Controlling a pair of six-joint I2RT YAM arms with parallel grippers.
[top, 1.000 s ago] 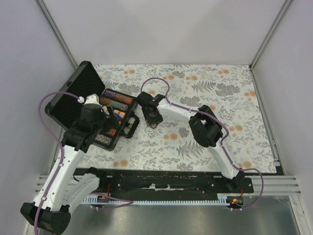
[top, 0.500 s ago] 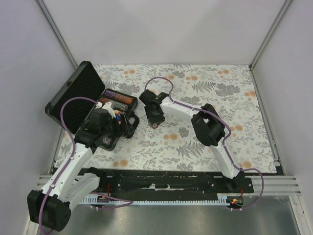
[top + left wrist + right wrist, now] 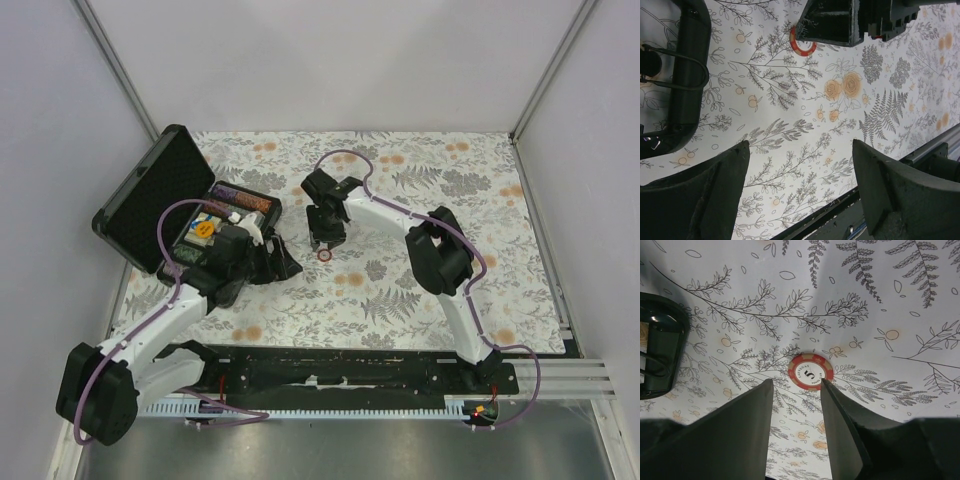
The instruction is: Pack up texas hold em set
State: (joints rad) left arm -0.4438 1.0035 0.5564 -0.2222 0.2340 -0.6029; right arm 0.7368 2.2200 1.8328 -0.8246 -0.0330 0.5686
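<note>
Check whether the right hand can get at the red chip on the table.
Probably yes. The red chip lies flat on the table right under the right hand, its fingers apart with nothing between them.

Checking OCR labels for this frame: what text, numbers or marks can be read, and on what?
"5": centre of the red chip lying on the flowered table cover, right wrist view.
Small lettering around that 5: too small to read with certainty.
Dark marks on the orange button in the case: too blurred to read.
Nothing else is legible.
</note>
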